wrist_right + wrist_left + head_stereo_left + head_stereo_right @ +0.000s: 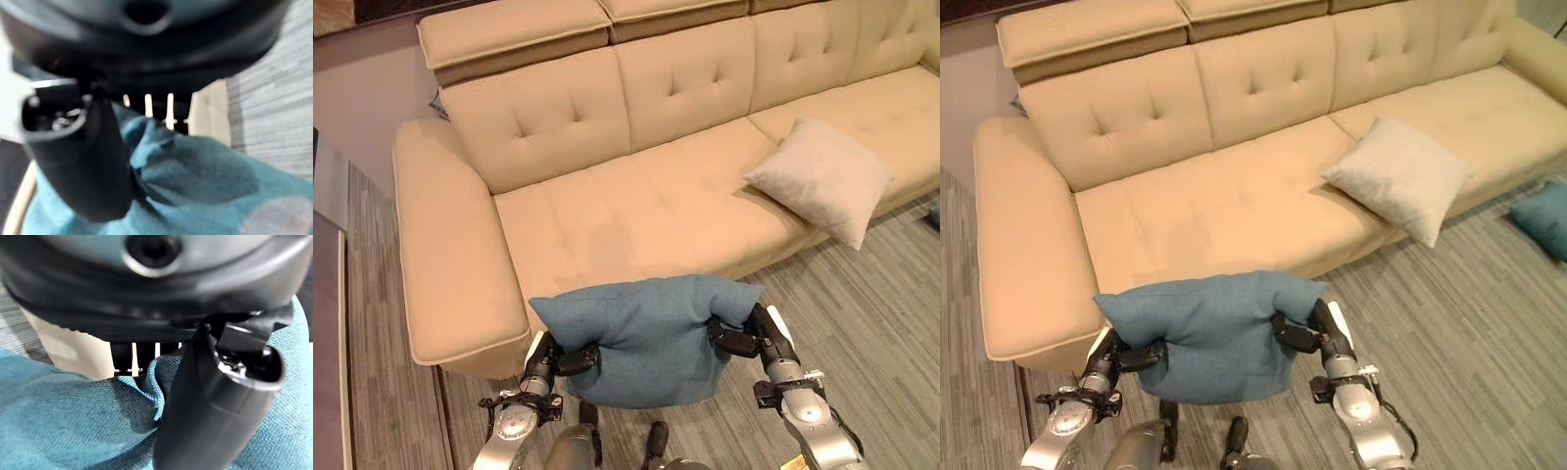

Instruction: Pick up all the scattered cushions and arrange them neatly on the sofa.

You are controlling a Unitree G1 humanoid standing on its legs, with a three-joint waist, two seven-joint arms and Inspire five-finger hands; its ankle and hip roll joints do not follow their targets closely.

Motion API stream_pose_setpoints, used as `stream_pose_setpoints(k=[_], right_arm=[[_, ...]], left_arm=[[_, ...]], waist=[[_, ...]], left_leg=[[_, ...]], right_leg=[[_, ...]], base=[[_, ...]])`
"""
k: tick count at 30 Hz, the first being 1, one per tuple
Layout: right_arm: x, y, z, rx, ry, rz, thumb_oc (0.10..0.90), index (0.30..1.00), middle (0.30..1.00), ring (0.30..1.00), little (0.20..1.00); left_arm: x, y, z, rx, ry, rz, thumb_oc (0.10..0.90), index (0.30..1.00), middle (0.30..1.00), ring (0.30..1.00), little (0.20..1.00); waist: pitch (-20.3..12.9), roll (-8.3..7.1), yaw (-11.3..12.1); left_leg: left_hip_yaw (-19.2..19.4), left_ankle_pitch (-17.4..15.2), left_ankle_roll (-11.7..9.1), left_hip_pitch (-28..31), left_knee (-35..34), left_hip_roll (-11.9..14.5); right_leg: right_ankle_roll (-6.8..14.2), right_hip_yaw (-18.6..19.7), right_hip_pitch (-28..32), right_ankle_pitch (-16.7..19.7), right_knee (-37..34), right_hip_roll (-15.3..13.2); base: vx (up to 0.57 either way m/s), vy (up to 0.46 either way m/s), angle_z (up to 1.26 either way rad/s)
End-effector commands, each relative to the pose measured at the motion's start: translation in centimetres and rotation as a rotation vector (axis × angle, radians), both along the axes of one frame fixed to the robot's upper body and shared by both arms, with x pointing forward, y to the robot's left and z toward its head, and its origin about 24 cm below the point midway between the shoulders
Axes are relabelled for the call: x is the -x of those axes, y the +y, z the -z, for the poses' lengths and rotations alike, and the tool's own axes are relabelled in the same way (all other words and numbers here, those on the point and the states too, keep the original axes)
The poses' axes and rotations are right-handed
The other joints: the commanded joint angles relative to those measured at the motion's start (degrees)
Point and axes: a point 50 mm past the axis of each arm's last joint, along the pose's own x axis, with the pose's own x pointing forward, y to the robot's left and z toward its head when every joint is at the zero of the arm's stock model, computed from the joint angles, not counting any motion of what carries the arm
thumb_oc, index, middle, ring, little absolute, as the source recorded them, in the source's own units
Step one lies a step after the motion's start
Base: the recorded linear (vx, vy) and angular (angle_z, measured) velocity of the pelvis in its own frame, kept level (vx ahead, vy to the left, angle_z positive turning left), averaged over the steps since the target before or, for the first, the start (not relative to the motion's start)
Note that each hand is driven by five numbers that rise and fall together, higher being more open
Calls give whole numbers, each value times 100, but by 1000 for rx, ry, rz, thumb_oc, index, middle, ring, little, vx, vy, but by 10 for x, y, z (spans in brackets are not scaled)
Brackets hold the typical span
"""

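From where I sit, the job looks partly done. On the left, my left hand point(570, 359) is clamped on the left edge of the blue cushion point(646, 338); its wrist view shows the thumb point(215, 406) pressed into the fabric with the fingers curled behind a bunched fold. The cushion hangs between both hands, clear of the floor, just in front of the sofa point(607, 215) and close to its front edge near the left armrest point(435, 255). It is not yet on the seat. My right hand point(734, 338) pinches the cushion's right edge the same way, thumb over, fingers tucked behind the cloth. Both forearms rise from below, wrists roughly level, hands facing each other across the cushion.

Further right, a beige cushion point(822, 179) lies on the seat, tilted, its lower corner overhanging the front edge; I'd judge it needs straightening. At the far right, another blue cushion point(1544, 220) lies on the floor point(862, 323), to be collected
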Motion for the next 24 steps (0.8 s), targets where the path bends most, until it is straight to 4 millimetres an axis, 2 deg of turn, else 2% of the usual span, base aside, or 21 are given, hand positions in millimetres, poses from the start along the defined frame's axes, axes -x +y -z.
stream_pose_setpoints(k=[1, 5, 7, 8, 9, 10, 11, 14, 16, 18, 21, 22, 23, 24], right_arm=[[-21, 22, -52, -88, -295, -80, 400, 300, 300, 300, 300], [-23, 28, -48, -97, -280, -102, 400, 300, 300, 300, 300], [-25, 33, -49, -111, -282, -116, 400, 300, 300, 300, 300], [-25, 33, -49, -111, -282, -116, 400, 300, 300, 300, 300], [-28, 37, -51, -117, -286, -136, 400, 300, 300, 300, 300], [-29, 40, -53, -125, -293, -147, 400, 300, 300, 300, 300], [-29, 40, -53, -126, -296, -149, 400, 300, 300, 300, 300], [-29, 36, -56, -102, -307, -142, 400, 300, 300, 300, 300], [-29, 34, -55, -100, -309, -123, 400, 300, 300, 300, 300], [-28, 33, -54, -96, -303, -120, 400, 300, 300, 300, 300], [-27, 32, -52, -91, -293, -119, 400, 300, 300, 300, 300], [-26, 30, -50, -89, -288, -113, 400, 300, 300, 300, 300], [-25, 25, -50, -89, -287, -102, 400, 300, 300, 300, 300], [-25, 24, -51, -89, -287, -102, 400, 300, 300, 300, 300]], left_arm=[[-34, -13, -60, 28, -333, 110, 400, 300, 300, 300, 300], [-32, -7, -60, 7, -335, 100, 400, 300, 300, 300, 300], [-30, -3, -61, 9, -336, 88, 400, 300, 300, 300, 300], [-30, -3, -61, 9, -337, 88, 400, 300, 300, 300, 300], [-29, -1, -63, 6, -340, 88, 400, 300, 300, 300, 300], [-30, 0, -63, 3, -341, 91, 400, 300, 300, 300, 300], [-29, -1, -63, 7, -341, 92, 400, 300, 300, 300, 300], [-30, -6, -60, 32, -334, 93, 400, 300, 300, 300, 300], [-32, -9, -59, 47, -335, 82, 400, 300, 300, 300, 300], [-33, -9, -61, 44, -345, 90, 400, 300, 300, 300, 300], [-32, -10, -59, 46, -338, 94, 400, 300, 300, 300, 300], [-31, -10, -58, 53, -337, 90, 400, 300, 300, 300, 300], [-31, -13, -58, 72, -333, 93, 400, 300, 300, 300, 300], [-31, -13, -58, 73, -333, 93, 400, 300, 300, 300, 300]], waist=[[-461, -114, 46], [-582, -166, 174], [-592, -146, 216], [-611, -148, 218], [-545, -105, 183], [-487, -28, 132], [-478, 0, 104], [-428, 73, -31], [-367, 34, -157], [-364, 5, -169], [-411, -42, -159], [-443, -47, -152], [-424, -71, -139], [-431, -62, -159]], left_leg=[[-289, -440, 80, 328, 193, -116], [-286, -636, 234, 601, 48, -240], [-296, -726, 351, 773, -73, -300], [-291, -697, 352, 755, -97, -300], [-364, -748, 463, 903, -154, -347], [-486, -797, 527, 1015, -209, -364], [-560, -832, 540, 1103, -254, -398], [-866, -891, 510, 1329, -400, -469], [-1119, -958, 426, 1517, -454, -554], [-1198, -994, 402, 1528, -408, -581], [-1245, -1062, 351, 1555, -351, -576], [-1284, -1067, 283, 1560, -296, -552], [-1329, -931, 115, 1361, 153, -476], [-1351, -951, 110, 1321, 205, -470]], right_leg=[[658, 218, 65, -621, 773, -215], [787, 305, 134, -676, 1003, -323], [936, 314, -16, -544, 1497, -455], [932, 318, -44, -527, 1491, -452], [1145, 419, -339, -222, 2156, -571], [1214, 599, -629, -165, 2639, -552], [1180, 675, -744, -197, 2690, -543], [975, 960, -1108, -314, 2039, -511], [1022, 1276, -1336, -18, 1388, -460], [1058, 1273, -1262, 39, 1260, -477], [990, 1185, -1075, 31, 1071, -487], [951, 1166, -988, 20, 1007, -454], [872, 1089, -819, 10, 885, -433], [869, 1066, -821, 15, 876, -428]], base=[[189, 117, -27], [159, 120, -2], [113, 130, -5], [86, 147, -13], [108, 164, 0], [162, 187, 8], [202, 91, 24], [196, -27, 25], [220, -108, 50], [111, -108, 72], [112, -122, 57], [120, -163, 35], [116, -163, 29], [54, -202, 44]])
